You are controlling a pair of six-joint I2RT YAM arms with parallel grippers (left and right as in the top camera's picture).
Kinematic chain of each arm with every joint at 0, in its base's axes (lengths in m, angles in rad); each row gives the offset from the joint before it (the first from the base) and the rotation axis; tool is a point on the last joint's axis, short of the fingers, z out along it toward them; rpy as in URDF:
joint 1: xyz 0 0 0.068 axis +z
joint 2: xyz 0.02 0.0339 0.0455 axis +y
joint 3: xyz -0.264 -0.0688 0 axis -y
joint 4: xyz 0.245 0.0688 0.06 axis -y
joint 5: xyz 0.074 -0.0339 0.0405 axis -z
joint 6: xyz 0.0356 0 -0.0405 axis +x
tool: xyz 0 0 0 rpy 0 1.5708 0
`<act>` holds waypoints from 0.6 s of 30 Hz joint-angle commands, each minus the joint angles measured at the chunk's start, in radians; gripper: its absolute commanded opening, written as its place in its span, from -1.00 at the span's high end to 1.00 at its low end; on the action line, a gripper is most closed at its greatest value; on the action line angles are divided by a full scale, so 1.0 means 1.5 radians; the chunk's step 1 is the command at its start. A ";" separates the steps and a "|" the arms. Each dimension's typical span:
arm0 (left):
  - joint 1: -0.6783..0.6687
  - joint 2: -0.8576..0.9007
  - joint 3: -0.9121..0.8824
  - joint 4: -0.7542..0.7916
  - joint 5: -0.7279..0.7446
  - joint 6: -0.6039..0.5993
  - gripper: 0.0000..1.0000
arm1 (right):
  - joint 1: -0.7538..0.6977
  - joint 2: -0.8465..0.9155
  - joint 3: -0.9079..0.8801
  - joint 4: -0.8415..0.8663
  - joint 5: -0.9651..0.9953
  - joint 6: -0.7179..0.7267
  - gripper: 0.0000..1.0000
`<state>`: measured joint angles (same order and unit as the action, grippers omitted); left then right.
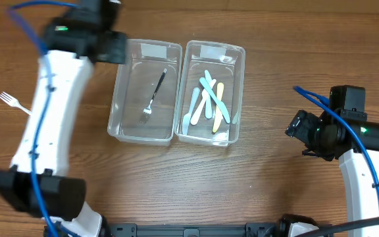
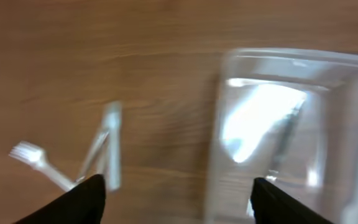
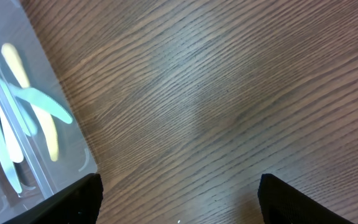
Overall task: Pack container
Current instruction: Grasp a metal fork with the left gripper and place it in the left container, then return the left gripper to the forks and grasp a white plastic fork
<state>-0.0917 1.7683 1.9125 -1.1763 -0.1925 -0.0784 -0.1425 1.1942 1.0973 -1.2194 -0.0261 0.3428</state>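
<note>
L arm (image 1: 48, 112): stretched from base at 7 o'clock up to 11 o'clock | L gripper (image 2: 178, 182): jaws wide apart, aimed down | R arm (image 1: 357, 171): short reach at 4 o'clock, wrist facing 9 o'clock | R gripper (image 3: 179, 180): jaws wide apart

Wooden table (image 1: 275, 79) carries left container (image 1: 133, 72), right container (image 1: 227, 74), white fork (image 1: 13, 102).

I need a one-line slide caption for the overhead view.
Black fork in the left clear container, pastel cutlery in the right container, a white fork outside on the table.
</note>
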 commanded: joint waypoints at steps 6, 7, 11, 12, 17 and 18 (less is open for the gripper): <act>0.195 0.084 -0.021 -0.001 0.083 0.035 -0.63 | 0.003 -0.001 0.002 0.005 -0.001 -0.002 -0.64; 0.205 0.099 -0.021 0.001 0.100 0.041 -0.64 | 0.003 -0.001 0.002 0.005 -0.001 -0.004 -0.64; 0.228 0.170 -0.021 0.015 0.139 0.068 -0.64 | 0.003 -0.001 0.002 0.005 -0.001 -0.004 -0.64; 0.230 0.190 -0.021 0.021 0.140 0.070 -0.64 | 0.003 -0.001 0.002 0.005 -0.001 -0.004 -0.64; 0.231 0.275 -0.021 0.046 0.144 0.090 -0.64 | 0.003 -0.001 0.002 0.004 -0.001 -0.007 -0.64; 0.231 0.291 -0.021 0.052 0.149 0.098 -0.63 | 0.003 -0.001 0.002 0.004 -0.001 -0.007 -0.64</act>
<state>0.2558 2.1414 1.8900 -1.1175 -0.0158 0.0135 -0.1421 1.1942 1.0973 -1.2194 -0.0265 0.3389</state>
